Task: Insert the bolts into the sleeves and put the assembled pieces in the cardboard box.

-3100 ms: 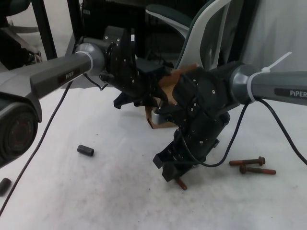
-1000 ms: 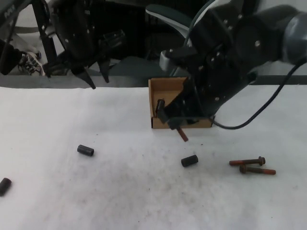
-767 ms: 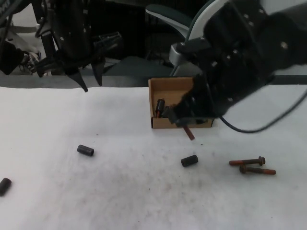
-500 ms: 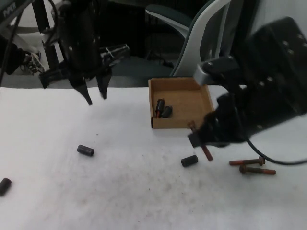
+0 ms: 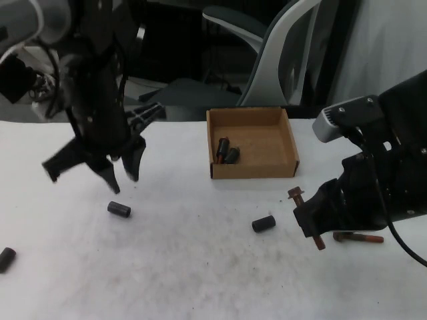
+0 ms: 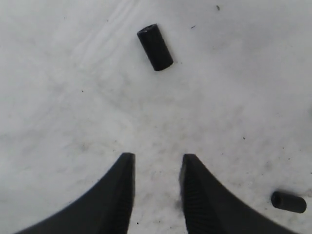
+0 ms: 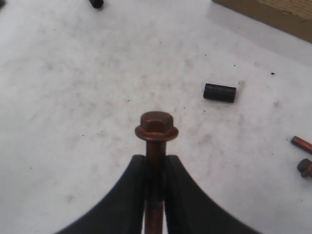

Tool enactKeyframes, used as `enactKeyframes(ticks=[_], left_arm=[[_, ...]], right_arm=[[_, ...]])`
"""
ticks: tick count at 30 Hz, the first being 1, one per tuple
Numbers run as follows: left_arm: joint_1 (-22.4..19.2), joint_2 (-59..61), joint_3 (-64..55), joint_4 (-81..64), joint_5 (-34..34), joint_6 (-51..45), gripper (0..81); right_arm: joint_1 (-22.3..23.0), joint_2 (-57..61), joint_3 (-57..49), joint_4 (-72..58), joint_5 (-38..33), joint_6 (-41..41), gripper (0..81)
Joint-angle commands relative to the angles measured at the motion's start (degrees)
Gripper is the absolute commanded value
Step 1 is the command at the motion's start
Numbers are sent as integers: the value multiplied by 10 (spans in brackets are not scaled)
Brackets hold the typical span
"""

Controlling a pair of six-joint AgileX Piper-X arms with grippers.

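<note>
High view: right end effector [image 5: 312,225] pinches a bolt [image 5: 298,195] over the table [image 5: 200,280], near a sleeve [image 5: 263,224]. Box [image 5: 253,172] contents are in plain view, but the spare bolts [image 5: 367,238] are partly hidden behind the arm.
Left wrist view: left end effector [image 6: 156,195] spread, second sleeve [image 6: 155,47] lying ahead.
Right wrist view: bolt shank visible between the fingers, box corner cut off.

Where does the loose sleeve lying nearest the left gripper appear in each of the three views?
High view: the sleeve lies on the white bench, just nearer the camera than the left gripper.
Left wrist view: the sleeve lies just beyond that gripper's open fingertips.
Right wrist view: probably the dark piece cut by the picture's edge, far beyond the held bolt.
Shared landmark: the white bench under it.
</note>
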Motion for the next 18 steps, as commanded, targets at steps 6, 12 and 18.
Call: enactKeyframes(ticks=[6,12,18], left_arm=[[-1,-15,85,-92,37,-99,312],[4,-16,110,-208,14,-122,312],[26,-14,129,-273,-20,-77,312]], right_arm=[[0,-7,-1,-4,-26,-5,3],[0,-21,7,-57,-32,-30,3],[0,-69,51,-192,-33,-30,3]])
